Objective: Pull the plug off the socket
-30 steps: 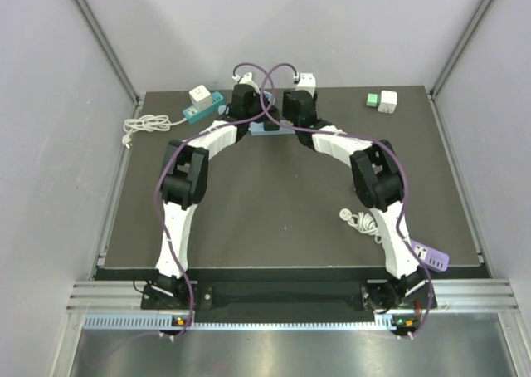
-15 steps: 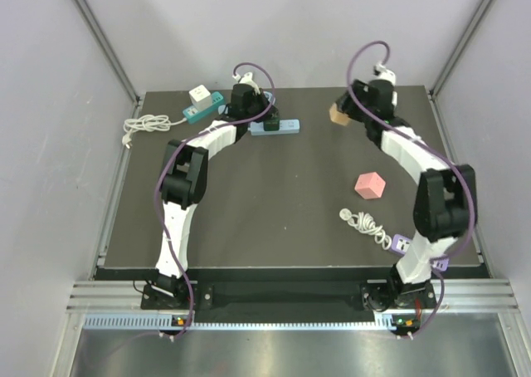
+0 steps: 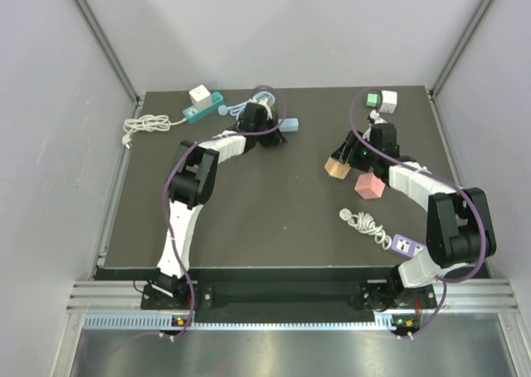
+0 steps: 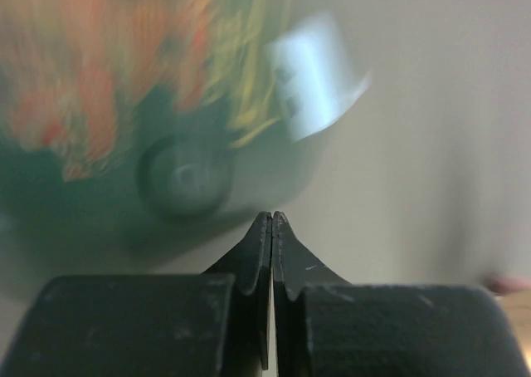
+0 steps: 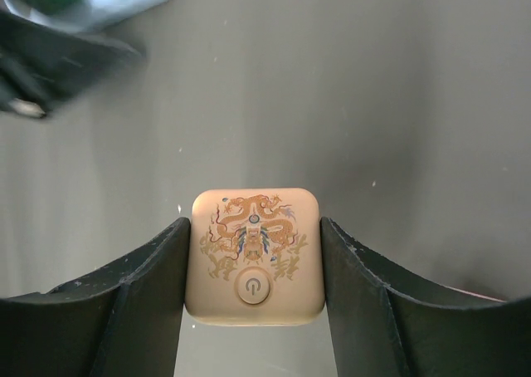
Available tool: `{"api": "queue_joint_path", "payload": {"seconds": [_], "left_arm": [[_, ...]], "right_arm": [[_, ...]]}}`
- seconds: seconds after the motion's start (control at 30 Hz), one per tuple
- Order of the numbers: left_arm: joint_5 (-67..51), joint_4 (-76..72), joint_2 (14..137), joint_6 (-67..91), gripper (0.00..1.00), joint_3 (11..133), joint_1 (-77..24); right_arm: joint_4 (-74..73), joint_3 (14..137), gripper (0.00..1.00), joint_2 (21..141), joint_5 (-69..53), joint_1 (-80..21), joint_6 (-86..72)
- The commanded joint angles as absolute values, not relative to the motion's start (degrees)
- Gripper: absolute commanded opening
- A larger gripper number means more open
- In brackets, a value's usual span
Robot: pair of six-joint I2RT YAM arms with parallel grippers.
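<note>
Since the picture half a second earlier, the right gripper has come down from the far edge toward the middle of the table, carrying the tan cube plug. The left gripper has moved down and a little toward the near edge, across the light-blue socket strip. From above, the plug is well apart from the strip and low, just beside a pink cube; if it touches the table, I cannot tell. I judge that the pulling itself is done and only the putting down remains. The left arm is at the strip, probably to keep it from following the plug.

On the left wrist view all is blurred, but the two fingers meet tip to tip with nothing between them.

On the right wrist view the fingers press both sides of the plug, so this gripper is narrowed onto it. The face we see is cream-orange with rounded corners, with a golden dragon-like ornament and a round power button below it.
</note>
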State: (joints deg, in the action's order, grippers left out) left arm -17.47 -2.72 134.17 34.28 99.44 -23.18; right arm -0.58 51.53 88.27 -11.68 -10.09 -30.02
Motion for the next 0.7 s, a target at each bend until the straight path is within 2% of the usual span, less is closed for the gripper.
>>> {"api": "queue_joint_path", "payload": {"seconds": [0.0,0.27,0.4,0.43,0.6,0.67], "left_arm": [[-16.2,7.9,138.2,32.8,0.0,96.8,-21.4],[-17.0,6.9,137.4,32.7,0.0,96.2,-21.4],[-21.6,0.5,134.2,32.3,0.0,92.1,-21.5],[-22.4,-2.5,133.3,32.3,0.0,89.6,-21.6],[-24.5,-14.7,126.0,29.4,0.0,82.3,-23.3],[-25.2,-19.1,122.8,29.4,0.0,78.1,-23.6]], "right_arm": [[6.9,49.8,0.0,88.8,-15.4,-10.4,-29.2],[11.2,50.4,0.01,94.8,-16.7,-10.6,-28.7],[9.7,51.2,0.09,94.8,-13.5,-11.9,-26.8],[8.4,51.3,0.13,94.5,-12.5,-12.0,-26.3],[5.3,51.5,0.48,92.7,-7.5,-13.6,-23.9],[4.1,51.6,0.54,91.4,-6.5,-14.0,-23.1]]}}
